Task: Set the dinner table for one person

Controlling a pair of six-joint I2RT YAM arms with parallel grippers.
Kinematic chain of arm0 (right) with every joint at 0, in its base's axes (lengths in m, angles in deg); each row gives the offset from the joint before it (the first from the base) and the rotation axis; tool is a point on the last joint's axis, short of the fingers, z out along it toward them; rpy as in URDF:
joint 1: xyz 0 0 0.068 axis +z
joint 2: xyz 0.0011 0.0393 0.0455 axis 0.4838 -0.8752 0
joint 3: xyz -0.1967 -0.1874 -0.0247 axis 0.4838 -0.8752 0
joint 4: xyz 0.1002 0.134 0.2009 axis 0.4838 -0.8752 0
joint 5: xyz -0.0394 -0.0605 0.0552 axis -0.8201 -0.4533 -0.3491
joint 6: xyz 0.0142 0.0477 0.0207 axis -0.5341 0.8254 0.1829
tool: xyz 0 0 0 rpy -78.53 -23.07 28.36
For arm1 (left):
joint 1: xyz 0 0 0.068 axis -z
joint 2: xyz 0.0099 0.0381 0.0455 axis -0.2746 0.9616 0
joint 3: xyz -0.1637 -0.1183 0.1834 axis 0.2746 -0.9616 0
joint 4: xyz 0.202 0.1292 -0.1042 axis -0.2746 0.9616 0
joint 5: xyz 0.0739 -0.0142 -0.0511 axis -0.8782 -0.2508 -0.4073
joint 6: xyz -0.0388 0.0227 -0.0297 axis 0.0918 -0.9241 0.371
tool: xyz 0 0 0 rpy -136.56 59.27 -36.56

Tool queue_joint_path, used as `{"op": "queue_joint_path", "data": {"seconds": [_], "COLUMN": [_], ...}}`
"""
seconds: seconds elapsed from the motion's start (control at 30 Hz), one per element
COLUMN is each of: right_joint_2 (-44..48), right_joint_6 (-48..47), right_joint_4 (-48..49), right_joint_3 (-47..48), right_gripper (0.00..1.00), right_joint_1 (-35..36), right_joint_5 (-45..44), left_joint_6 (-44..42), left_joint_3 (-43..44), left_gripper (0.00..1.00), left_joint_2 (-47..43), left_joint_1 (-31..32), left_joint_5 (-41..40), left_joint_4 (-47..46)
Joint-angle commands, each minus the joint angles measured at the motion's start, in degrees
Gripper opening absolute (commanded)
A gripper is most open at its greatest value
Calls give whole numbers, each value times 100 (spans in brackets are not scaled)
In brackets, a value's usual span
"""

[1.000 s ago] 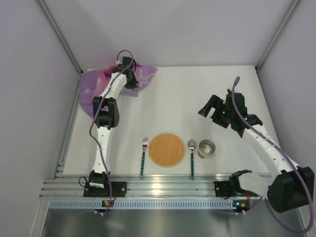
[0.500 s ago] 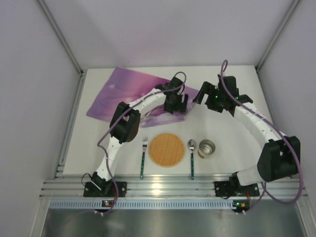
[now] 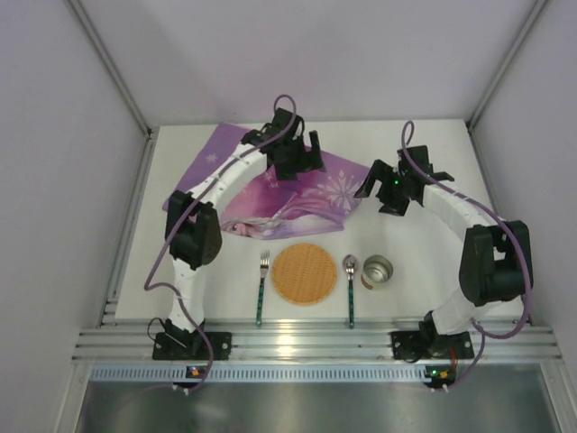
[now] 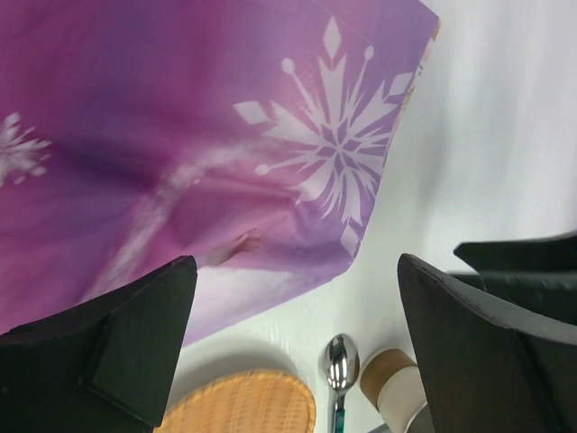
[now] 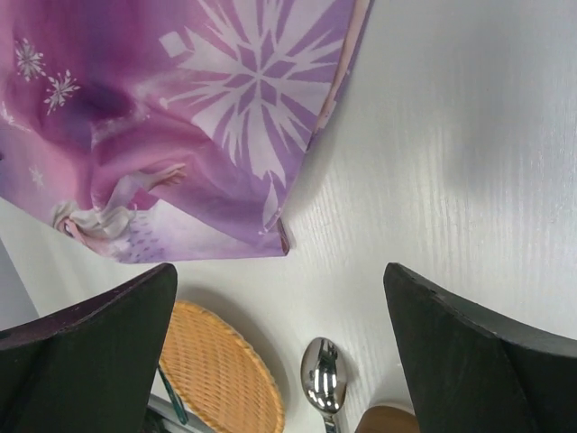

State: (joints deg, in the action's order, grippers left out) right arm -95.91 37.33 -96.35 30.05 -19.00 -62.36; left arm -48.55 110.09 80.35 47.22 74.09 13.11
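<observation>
The white rectangular dinner table spans the enclosure. Near centre lies a round woven orange mat, with a teal-handled fork to its left and a spoon and metal cup to its right. The purple snowflake placemat lies rumpled beyond them, under none. The left fingers and right fingers stand apart, empty. Judged partly set.

A purple snowflake placemat lies rumpled at the back. Nearer, in a row: a fork, a round woven wicker mat, a spoon, and a small metal cup just beside the spoon.
</observation>
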Motion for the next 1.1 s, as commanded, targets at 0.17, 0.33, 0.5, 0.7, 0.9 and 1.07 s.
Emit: {"op": "queue_joint_path", "data": {"seconds": [0.17,0.33,0.5,0.7,0.9,1.07], "right_joint_2": [-893,-1553,-2098,-2784,-3390,-4383], "right_joint_6": [675,870,957,853,194,26], "right_joint_4": [990,1097,1098,888,-289,-1231], "right_joint_3": [-77,475,985,1837,3575,6108], "right_gripper": [89,83,78,13,0,42], "right_joint_1": [-18,245,483,518,316,193], "right_joint_5": [813,964,902,832,-159,-707], "left_joint_6": [109,-75,-286,-445,-515,-515], "left_joint_3": [-2096,-2915,-3242,-3339,-3321,-3251], "left_gripper": [98,98,98,98,98,98], "left_joint_2": [-1984,-2424,-2557,-2609,-2539,-2425], "left_joint_1": [-957,-1353,-1468,-1529,-1617,-1617], "left_joint_5": [-146,-58,-146,-225,-226,-102], "left_joint_4": [-118,14,146,251,330,383]}}
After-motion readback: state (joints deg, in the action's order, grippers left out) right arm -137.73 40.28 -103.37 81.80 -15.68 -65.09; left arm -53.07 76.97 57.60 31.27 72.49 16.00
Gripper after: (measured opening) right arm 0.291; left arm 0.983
